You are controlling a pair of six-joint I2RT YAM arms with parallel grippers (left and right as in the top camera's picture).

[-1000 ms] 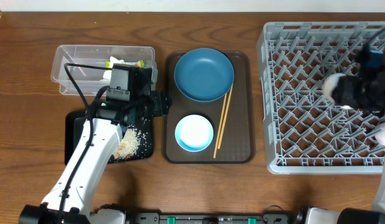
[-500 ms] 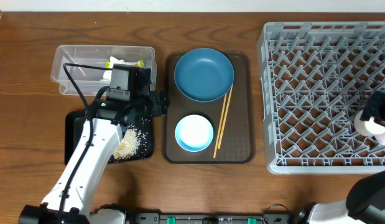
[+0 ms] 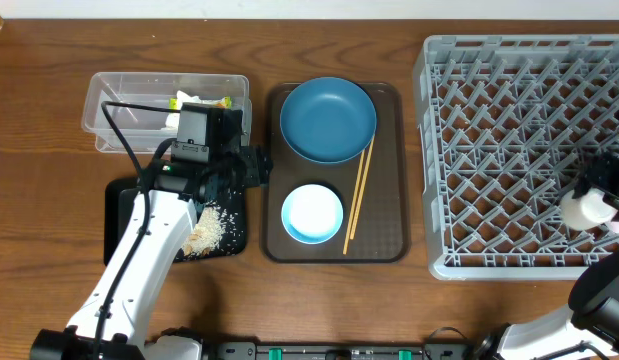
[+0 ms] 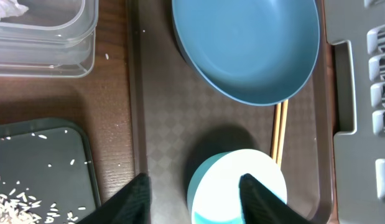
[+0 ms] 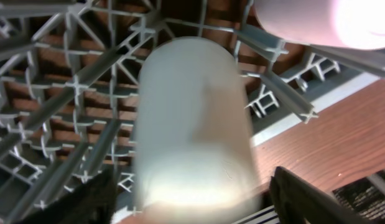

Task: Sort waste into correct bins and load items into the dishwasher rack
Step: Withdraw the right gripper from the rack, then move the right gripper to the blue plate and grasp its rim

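My right gripper (image 3: 601,190) (image 5: 192,186) is open around a white cup (image 3: 580,209) (image 5: 192,112) that lies in the grey dishwasher rack (image 3: 509,150) near its front right corner, with a gap at each finger. A second white cup (image 5: 304,22) lies beside it. My left gripper (image 3: 254,166) (image 4: 195,199) is open and empty above the left edge of the brown tray. The dark-blue plate (image 3: 328,120) and chopsticks (image 3: 357,195) lie on the brown tray (image 3: 389,240). Wrapper (image 3: 204,102) and tissue (image 3: 174,120) are in the clear tub (image 3: 109,95). Rice (image 3: 204,232) lies on the black tray (image 3: 124,195).
The left arm lies over the black tray and the tub's front edge. The brown tray sits between the bins and the rack. Bare wooden table (image 3: 39,200) runs along the left and front.
The right gripper carried the white cup from mid-rack to the rack's front right corner and lowered it there. The left arm has not moved.
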